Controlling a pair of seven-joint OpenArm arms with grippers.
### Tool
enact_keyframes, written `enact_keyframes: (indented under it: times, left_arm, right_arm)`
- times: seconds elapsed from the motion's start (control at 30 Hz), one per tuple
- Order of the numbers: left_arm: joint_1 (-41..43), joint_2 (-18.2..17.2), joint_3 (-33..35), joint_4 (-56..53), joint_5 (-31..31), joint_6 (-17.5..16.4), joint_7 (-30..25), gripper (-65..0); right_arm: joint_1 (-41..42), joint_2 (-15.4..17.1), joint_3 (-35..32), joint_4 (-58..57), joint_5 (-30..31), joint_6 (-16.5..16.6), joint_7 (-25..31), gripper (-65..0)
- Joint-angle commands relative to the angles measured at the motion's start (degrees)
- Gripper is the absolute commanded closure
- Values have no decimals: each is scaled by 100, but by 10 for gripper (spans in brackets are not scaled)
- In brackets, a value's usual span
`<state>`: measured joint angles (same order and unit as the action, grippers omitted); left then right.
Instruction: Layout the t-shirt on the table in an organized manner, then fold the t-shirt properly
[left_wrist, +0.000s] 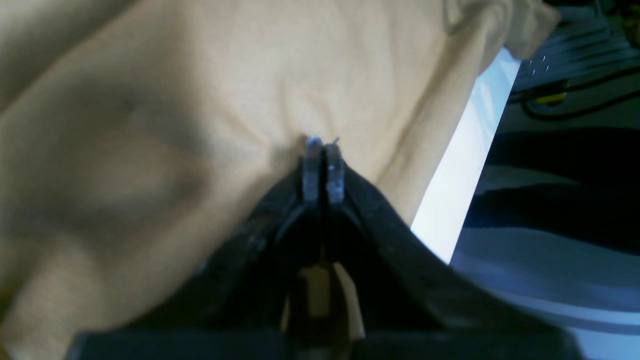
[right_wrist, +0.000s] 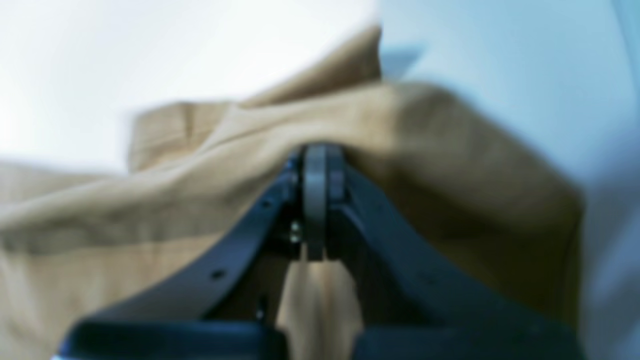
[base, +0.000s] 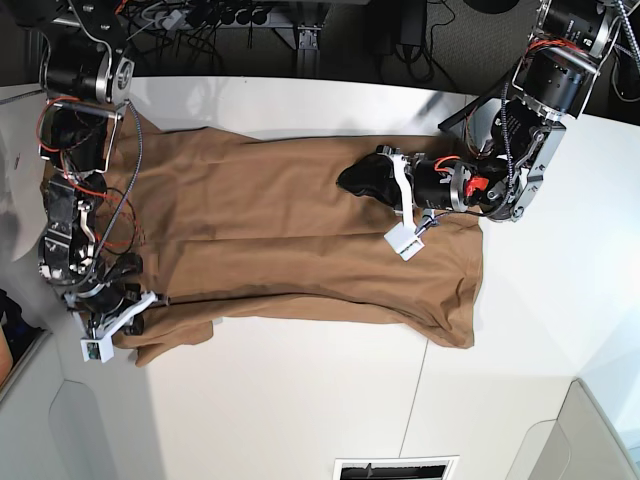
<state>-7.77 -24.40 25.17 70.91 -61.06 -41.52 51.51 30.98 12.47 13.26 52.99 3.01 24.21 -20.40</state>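
Note:
The tan t-shirt lies spread lengthwise across the white table, with long creases running through it. My left gripper is raised over the shirt's middle, toward the far side. In the left wrist view its tips are pressed together and the cloth puckers toward them. My right gripper is at the shirt's near-left corner. In the blurred right wrist view it is shut, with a ridge of fabric bunched over its tips.
Cables and power strips run along the table's far edge. A dark seam crosses the table's near side, and a vent grille sits at the front edge. In the left wrist view the table edge lies just right of the shirt.

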Motion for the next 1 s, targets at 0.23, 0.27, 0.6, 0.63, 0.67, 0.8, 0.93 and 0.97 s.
enact_keyframes:
  times: [0.23, 0.27, 0.6, 0.63, 0.67, 0.8, 0.93, 0.97]
  left_arm:
    - [313, -70, 42, -39, 210, 152, 295, 0]
    - [299, -72, 42, -33, 151, 152, 271, 0]
    - [-498, -551, -221, -24, -428, 152, 247, 0]
    - [-597, -597, -354, -26, -426, 152, 223, 0]
    - [-688, -616, -496, -26, -411, 152, 175, 0]
    - [-1054, -621, -1034, -26, -348, 152, 35, 0]
    - [-1091, -619, -1104, -28, -328, 152, 129, 0]
    - [-1038, -610, -1104, -28, -332, 152, 146, 0]
  right_arm:
    - [868, 673, 22, -39, 229, 2, 144, 0]
    - [863, 745, 22, -33, 409, 2, 13, 0]
    - [-457, 894, 28, 162, 1790, 323, -896, 0]
    - [-614, 892, 28, 219, 1856, 323, -898, 0]
    - [-758, 890, 28, 282, 1917, 321, -896, 0]
    - [-1207, 822, 39, 616, 1980, 323, -892, 0]
    - [-1530, 813, 39, 1008, 2055, 323, -922, 0]
    - [-1580, 811, 39, 1075, 2059, 323, -964, 0]
